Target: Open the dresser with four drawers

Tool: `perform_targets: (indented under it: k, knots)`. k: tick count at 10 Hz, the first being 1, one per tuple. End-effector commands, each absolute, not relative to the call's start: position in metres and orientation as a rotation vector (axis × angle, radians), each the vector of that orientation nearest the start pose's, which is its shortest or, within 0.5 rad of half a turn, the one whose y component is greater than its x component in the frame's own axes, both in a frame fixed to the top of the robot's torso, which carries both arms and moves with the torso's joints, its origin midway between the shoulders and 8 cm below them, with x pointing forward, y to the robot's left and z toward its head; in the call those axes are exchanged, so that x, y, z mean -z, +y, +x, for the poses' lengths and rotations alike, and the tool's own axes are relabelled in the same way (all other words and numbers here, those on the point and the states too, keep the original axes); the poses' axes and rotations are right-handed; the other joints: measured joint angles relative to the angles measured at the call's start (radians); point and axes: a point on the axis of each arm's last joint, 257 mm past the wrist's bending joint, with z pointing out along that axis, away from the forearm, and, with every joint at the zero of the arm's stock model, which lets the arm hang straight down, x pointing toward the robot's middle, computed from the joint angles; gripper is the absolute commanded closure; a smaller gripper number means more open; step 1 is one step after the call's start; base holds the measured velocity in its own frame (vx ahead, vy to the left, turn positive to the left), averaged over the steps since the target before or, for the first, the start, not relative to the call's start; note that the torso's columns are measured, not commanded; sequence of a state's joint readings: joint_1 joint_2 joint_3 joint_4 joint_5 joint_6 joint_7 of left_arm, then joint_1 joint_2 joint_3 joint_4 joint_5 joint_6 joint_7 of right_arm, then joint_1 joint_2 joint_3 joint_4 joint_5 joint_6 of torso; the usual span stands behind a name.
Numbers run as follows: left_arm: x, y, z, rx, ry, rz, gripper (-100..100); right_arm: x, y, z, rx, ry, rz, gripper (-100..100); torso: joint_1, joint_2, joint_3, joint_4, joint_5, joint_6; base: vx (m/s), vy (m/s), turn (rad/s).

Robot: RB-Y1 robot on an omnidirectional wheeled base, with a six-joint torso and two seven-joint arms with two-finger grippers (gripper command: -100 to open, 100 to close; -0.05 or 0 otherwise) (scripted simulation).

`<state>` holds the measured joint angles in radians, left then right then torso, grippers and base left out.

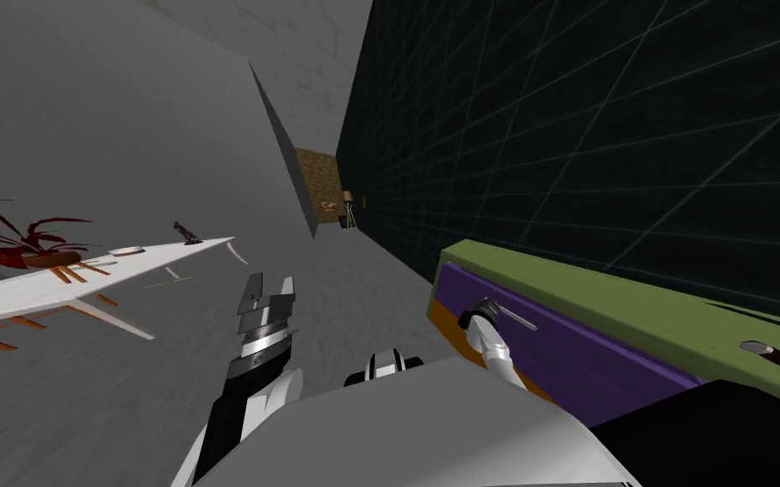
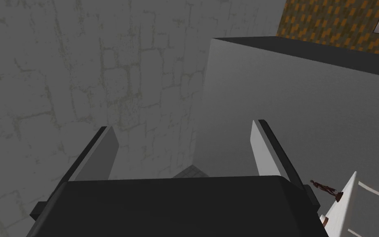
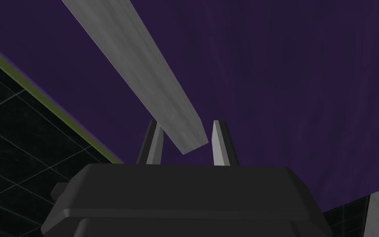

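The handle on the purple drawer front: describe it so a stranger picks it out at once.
Find the dresser with the green top against the dark tiled wall. Its upper drawer front is purple, and across it runs a flat, light grey handle. Unlike the plain purple around it, this pale bar has the right claw open around its end.

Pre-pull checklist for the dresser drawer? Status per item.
1. Right gripper on the grey handle: not ok, its fingers are open around the bar.
2. Grip centred on the handle: not ok, it is at the very end.
3. Purple drawer front not yet out: ok, it looks tucked under the green top.
4. Left gripper clear of the drawer front: ok, open and off to the side.
5. Pull path free: cannot tell.
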<state>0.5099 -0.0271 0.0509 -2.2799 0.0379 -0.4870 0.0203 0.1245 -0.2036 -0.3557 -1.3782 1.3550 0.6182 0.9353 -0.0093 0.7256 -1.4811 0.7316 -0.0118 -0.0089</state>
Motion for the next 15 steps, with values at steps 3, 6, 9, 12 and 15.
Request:
perform_targets:
  k: [3,6,9,12,15]
  knots:
    - [-0.020,0.305,0.340,1.284,0.570,-0.718,0,0.349,-0.655,0.239,1.550,2.105,0.110,100,-0.001,0.000,0.001,0.001,-0.002,-0.001,0.011,0.059,0.282]
    - [-0.019,0.305,0.340,1.283,0.570,-0.718,0,0.354,-0.666,0.200,1.556,2.115,0.180,100,-0.010,0.005,0.005,0.001,-0.007,0.006,0.012,0.017,0.105]
    - [-0.020,0.305,0.340,1.284,0.570,-0.719,0,0.352,-0.690,0.129,1.613,2.127,0.297,100,-0.004,0.004,0.004,0.002,-0.005,0.001,0.010,0.071,0.386]
    - [-0.019,0.305,0.340,1.283,0.570,-0.718,0,0.351,-0.698,0.081,1.641,2.134,0.362,100,-0.011,0.009,0.008,0.003,-0.007,0.009,0.023,0.026,0.159]
    - [-0.019,0.305,0.340,1.283,0.570,-0.719,0,0.342,-0.708,0.010,1.709,2.148,0.432,100,-0.010,0.011,0.009,0.005,-0.006,0.008,0.018,0.049,0.257]
